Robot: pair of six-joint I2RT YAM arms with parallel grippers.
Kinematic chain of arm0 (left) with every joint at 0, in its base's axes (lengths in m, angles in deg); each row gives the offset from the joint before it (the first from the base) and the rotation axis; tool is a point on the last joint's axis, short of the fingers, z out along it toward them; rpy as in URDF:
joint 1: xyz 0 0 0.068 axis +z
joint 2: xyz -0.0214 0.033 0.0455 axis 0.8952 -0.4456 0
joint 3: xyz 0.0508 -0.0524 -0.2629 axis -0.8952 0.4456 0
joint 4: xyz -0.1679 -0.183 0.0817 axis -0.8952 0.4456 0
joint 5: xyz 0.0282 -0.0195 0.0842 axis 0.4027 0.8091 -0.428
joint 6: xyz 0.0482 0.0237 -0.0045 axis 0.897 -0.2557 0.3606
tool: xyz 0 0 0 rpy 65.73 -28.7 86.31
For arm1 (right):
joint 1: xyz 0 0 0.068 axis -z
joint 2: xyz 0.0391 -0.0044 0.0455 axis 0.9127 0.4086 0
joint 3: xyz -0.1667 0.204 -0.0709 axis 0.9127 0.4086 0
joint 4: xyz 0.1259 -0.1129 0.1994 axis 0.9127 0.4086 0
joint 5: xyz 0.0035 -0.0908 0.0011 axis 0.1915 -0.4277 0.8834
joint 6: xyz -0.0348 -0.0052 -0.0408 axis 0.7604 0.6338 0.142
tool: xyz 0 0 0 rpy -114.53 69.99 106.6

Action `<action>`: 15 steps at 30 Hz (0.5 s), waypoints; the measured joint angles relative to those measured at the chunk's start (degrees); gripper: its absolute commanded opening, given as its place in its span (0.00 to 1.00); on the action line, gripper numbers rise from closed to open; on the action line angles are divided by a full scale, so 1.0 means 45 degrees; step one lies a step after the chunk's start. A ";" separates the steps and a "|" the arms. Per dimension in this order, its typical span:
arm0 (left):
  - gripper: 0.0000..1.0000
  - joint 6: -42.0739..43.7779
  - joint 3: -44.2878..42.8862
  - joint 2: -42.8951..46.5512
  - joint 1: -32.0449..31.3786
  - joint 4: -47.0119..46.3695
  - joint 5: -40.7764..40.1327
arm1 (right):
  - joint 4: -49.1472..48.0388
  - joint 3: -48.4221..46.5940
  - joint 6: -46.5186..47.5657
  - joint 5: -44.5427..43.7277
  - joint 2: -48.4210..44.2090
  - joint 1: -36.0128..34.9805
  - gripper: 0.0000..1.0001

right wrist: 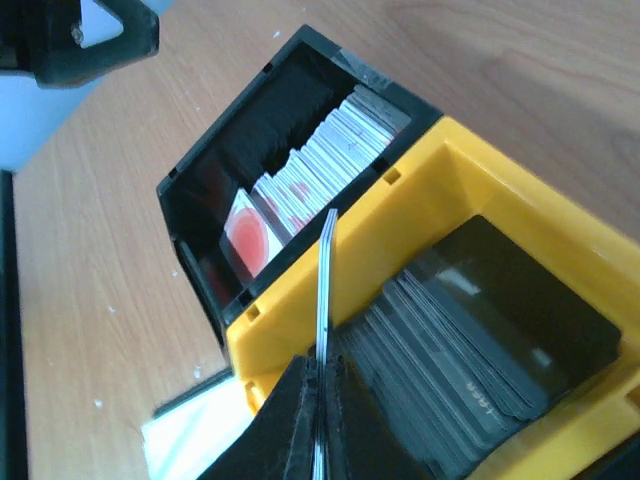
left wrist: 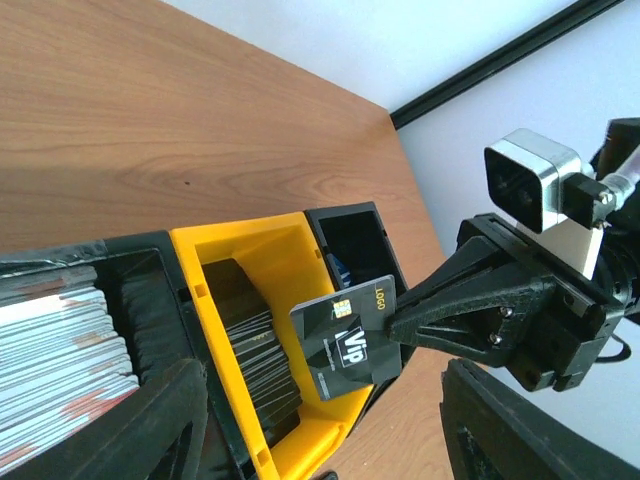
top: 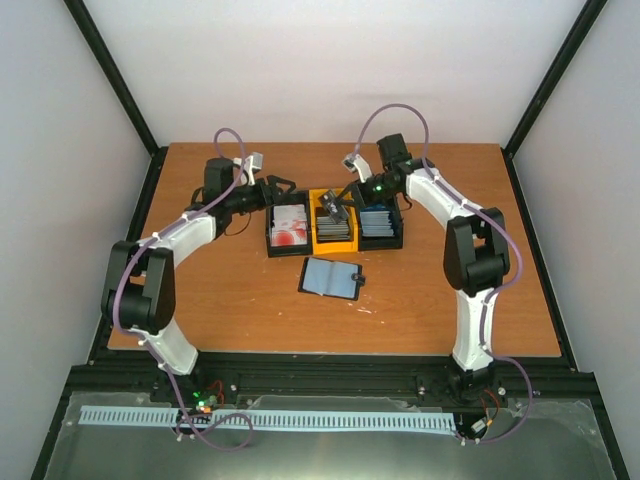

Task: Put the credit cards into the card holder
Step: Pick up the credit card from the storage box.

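**Dark card held over the yellow bin on a wooden table**

The table [top: 200,300] is warm brown wood with a clear grain and a few pale specks near its front. It is edged in black rail. It stands in a booth of plain white walls [top: 320,60], with black posts [top: 115,75] running up the corners. In front of the table lies a grey metal shelf with a white slotted strip [top: 270,420].

Toward the back middle, three bins sit touching in a row. The left black bin [top: 270,246] holds white cards [top: 290,228] with a red blotch. The yellow bin [top: 333,249] holds dark cards [top: 335,232]. The right black bin [top: 385,243] holds blue cards [top: 377,222].

The card holder [top: 330,278] lies open and flat on the wood just in front of the bins, with its pale blue-grey lining facing up.

The right gripper [top: 338,207] has its fingers pressed together on one dark grey card [left wrist: 345,335], which it holds tilted above the yellow bin. The card's face reads VIP and LOGO. The right wrist view shows it edge-on.

The left gripper [top: 270,190] hovers just beside the left black bin. Its fingers [left wrist: 165,420] are well apart with nothing between them.
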 measured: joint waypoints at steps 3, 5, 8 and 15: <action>0.65 -0.0228 -0.0112 -0.0291 -0.0126 -0.0044 0.0160 | -0.1729 0.1666 -0.2603 -0.0034 -0.0811 0.0034 0.03; 0.65 -0.0316 -0.0214 -0.0534 -0.0214 -0.0044 0.0219 | -0.2924 0.2749 -0.4439 -0.0126 -0.1311 0.0078 0.03; 0.60 -0.0389 -0.0461 -0.0928 -0.0408 0.0024 0.0335 | -0.4328 0.3779 -0.6562 -0.0131 -0.1666 0.0189 0.03; 0.44 -0.0636 -0.1792 -0.2040 -0.1137 0.0486 0.0763 | -0.7334 0.5387 -1.0370 0.0291 -0.1719 0.0457 0.03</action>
